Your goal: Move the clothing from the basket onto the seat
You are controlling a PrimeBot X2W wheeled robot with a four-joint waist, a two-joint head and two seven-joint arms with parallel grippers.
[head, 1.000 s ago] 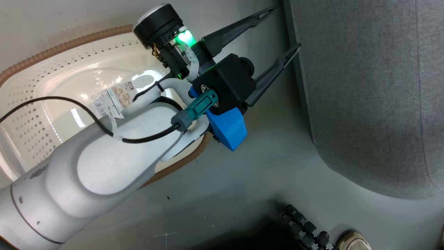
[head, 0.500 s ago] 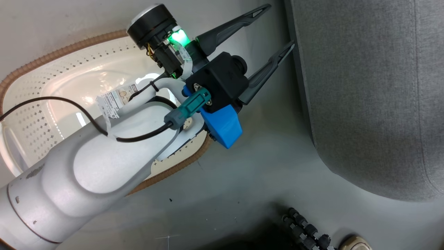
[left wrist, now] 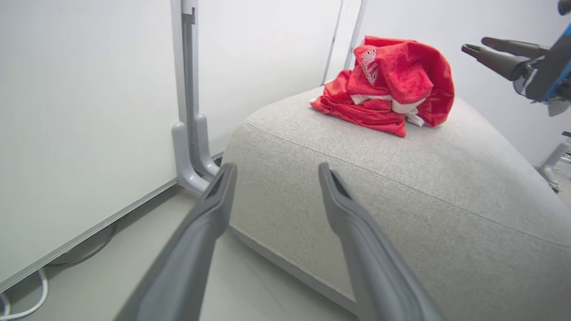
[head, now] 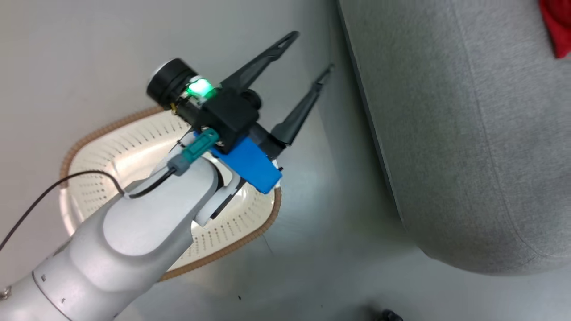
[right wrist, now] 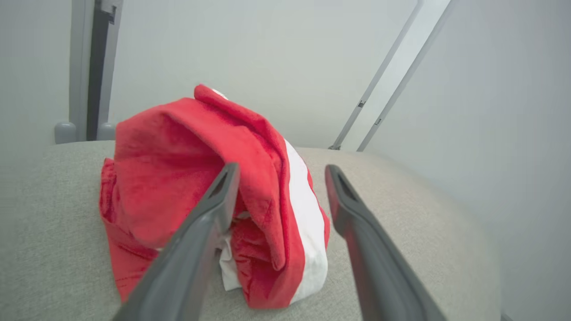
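clothing [right wrist: 178, 156] heaped upright on seat [right wrist: 424, 223], folds vertical

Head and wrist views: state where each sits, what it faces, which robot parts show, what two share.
Head view: on the head, down at the basket and the seat; left arm, open left gripper.
Left wrist view: along the left gripper toward the clothing on the seat; right gripper upper right.
Right wrist view: along the open right gripper, close on the clothing.
Both wrist views share the clothing.
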